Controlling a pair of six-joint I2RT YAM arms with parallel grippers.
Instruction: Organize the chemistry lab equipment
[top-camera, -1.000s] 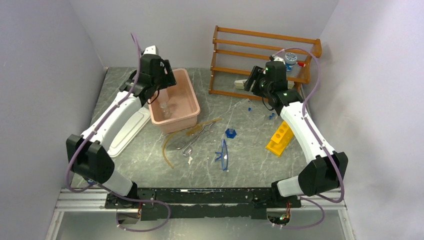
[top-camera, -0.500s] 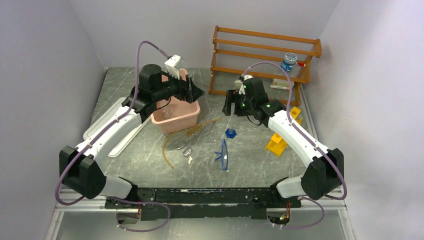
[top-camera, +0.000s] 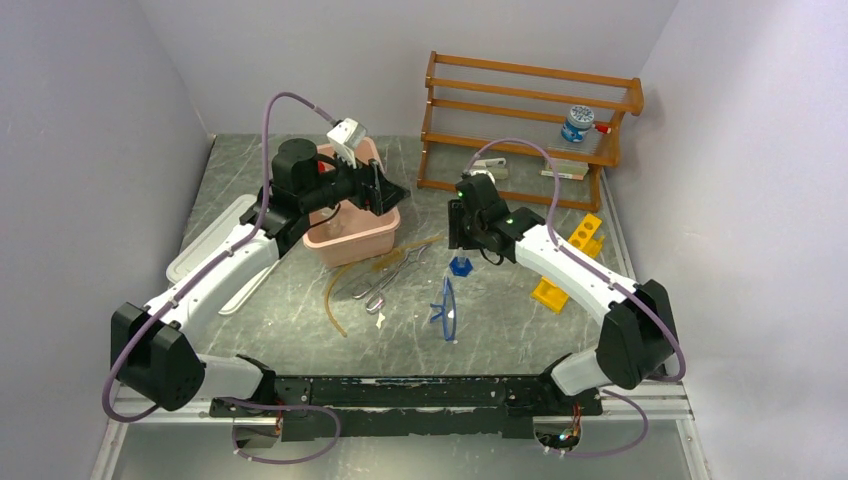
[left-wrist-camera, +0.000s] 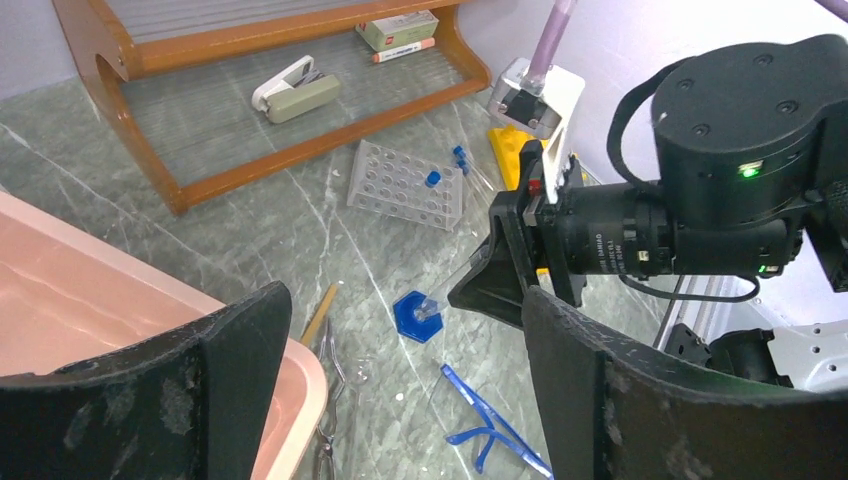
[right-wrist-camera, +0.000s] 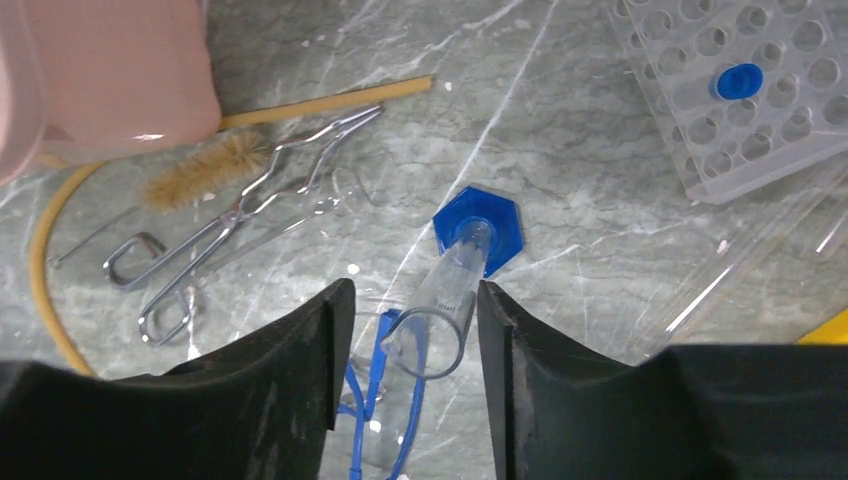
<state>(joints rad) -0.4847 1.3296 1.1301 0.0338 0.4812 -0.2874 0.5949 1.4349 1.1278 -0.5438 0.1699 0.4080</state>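
A small clear glass cylinder (right-wrist-camera: 448, 300) stands on its blue hexagonal piece (right-wrist-camera: 480, 228) on the table, also seen in the top view (top-camera: 460, 266). My right gripper (right-wrist-camera: 415, 290) is open, its fingers on either side of the cylinder's top, with the rim close to the right finger. My left gripper (top-camera: 385, 190) is open and empty, in the air over the right rim of the pink tub (top-camera: 355, 240). Blue-framed goggles (top-camera: 444, 310), metal tongs (top-camera: 383, 285) and amber tubing (top-camera: 335, 290) lie on the table. The red-capped wash bottle (top-camera: 577, 123) is in the pink tub. The yellow rack (top-camera: 546, 292) lies under my right arm.
A wooden shelf (top-camera: 520, 105) stands at the back with small items on its lower boards. A clear holed tube rack (right-wrist-camera: 740, 90) and a bristle brush (right-wrist-camera: 200, 170) lie on the table. A white tray (top-camera: 195, 255) lies left of the tub.
My right arm has come down and left from the shelf to the glass cylinder. My left arm has lifted higher over the pink tub and swung right, over its rim.
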